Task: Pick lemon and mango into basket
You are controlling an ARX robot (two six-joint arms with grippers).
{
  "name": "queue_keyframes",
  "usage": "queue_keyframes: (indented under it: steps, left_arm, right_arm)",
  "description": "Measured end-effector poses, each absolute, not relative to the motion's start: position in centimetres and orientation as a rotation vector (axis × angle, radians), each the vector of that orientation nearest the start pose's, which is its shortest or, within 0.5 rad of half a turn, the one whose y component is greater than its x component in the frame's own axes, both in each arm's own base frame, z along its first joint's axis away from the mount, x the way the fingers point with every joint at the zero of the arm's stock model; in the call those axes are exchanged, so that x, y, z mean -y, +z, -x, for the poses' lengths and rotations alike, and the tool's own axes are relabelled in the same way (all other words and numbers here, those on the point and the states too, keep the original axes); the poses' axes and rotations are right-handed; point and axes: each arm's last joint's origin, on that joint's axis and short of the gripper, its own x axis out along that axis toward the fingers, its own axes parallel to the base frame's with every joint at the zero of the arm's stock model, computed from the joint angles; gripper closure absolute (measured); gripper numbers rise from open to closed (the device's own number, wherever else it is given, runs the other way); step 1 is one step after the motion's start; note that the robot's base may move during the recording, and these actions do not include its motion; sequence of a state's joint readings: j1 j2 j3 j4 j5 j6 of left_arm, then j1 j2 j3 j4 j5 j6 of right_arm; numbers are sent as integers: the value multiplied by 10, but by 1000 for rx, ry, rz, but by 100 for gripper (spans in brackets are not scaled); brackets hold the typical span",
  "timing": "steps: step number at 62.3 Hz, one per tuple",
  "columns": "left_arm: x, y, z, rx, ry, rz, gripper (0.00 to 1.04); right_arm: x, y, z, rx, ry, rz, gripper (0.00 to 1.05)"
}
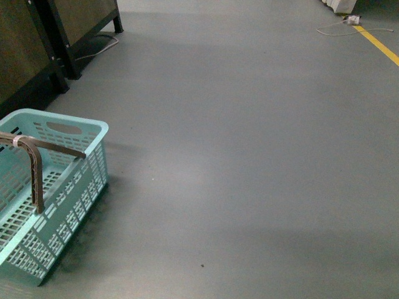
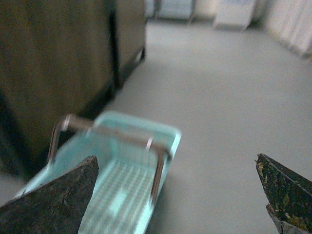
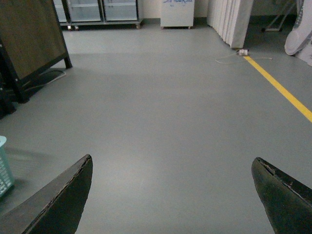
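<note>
1. A dark cabinet [image 1: 37, 50] stands far left
2. The basket [image 1: 78, 199] sits on the floor [image 1: 249, 156] near left, long axis running near to far, brown handle [image 1: 36, 177] raised
3. The left gripper [image 2: 175, 163] gapes wide, holding nothing, the basket just beyond it
4. The right gripper [image 3: 171, 160] is equally wide, holding nothing
5. A yellow line [image 1: 380, 45] runs far right

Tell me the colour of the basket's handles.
Brown handles on the light turquoise basket; the front view shows them best.
</note>
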State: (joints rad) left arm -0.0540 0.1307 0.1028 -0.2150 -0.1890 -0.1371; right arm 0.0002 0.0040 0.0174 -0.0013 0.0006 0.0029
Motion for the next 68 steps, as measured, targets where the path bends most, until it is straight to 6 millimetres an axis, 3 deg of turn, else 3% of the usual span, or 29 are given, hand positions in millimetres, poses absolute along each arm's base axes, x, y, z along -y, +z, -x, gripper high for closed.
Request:
queue_keyframes:
  steps: [3,7,19,27,36,53,68]
  left_arm:
    - [-2,167,-102,-389,230,190,7]
    - [-4,164,-107,-449,267,288,7]
    - [-18,169,-134,-460,260,598,7]
    - [-37,164,-171,-467,245,773,7]
    - [-58,150,-220,-507,222,876,7]
    - [-100,112,-294,-583,230,972,7]
    - [-124,82,-342,-621,259,1031,7]
  right_arm:
    - [0,169,-97,12,0,-3,9]
    - [0,169,-97,12,0,-3,9]
    - [0,169,-97,12,0,-3,9]
    - [0,169,-97,12,0,-3,9]
    - [0,169,-97,12,0,-3,9]
    - [0,169,-97,12,0,-3,9]
    - [0,169,-97,12,0,-3,9]
